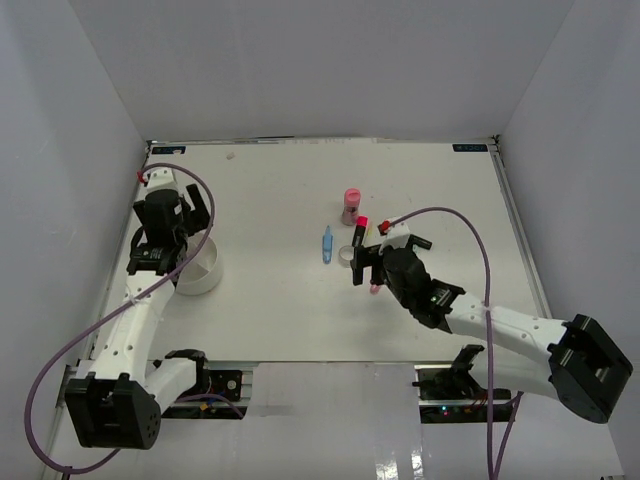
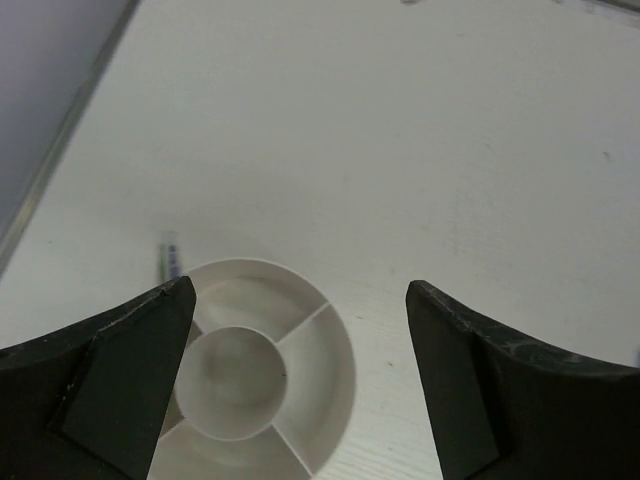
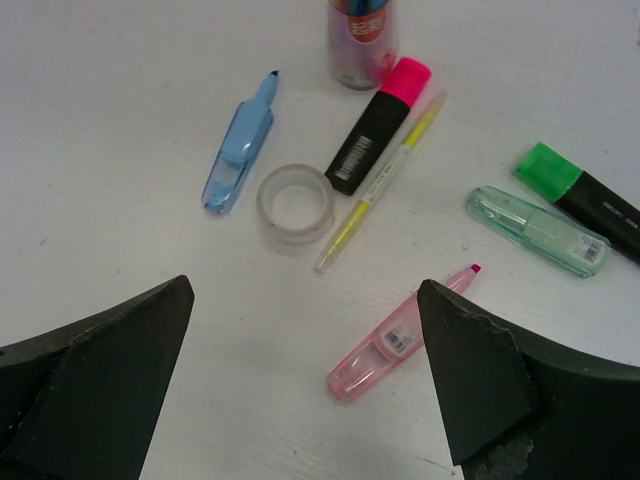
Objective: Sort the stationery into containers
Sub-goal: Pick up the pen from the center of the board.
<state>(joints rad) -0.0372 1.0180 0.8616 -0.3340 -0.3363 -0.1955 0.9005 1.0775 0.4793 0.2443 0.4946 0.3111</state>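
While the left claw (image 2: 300, 290) gapes above, the white bowl (image 2: 322, 385) sits divided.

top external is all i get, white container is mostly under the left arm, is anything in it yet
observer: Left wrist view: the white container has a round middle well with segments around it, and the parts that show hold nothing.
operator: ok and what's that pink bit by the right jaws
observer: Right wrist view: it's a clear pink pen lying flat, apart from everything else.
operator: anything hidden under that arm
observer: Yes, a green-capped black highlighter with a clear green pen lying alongside it.
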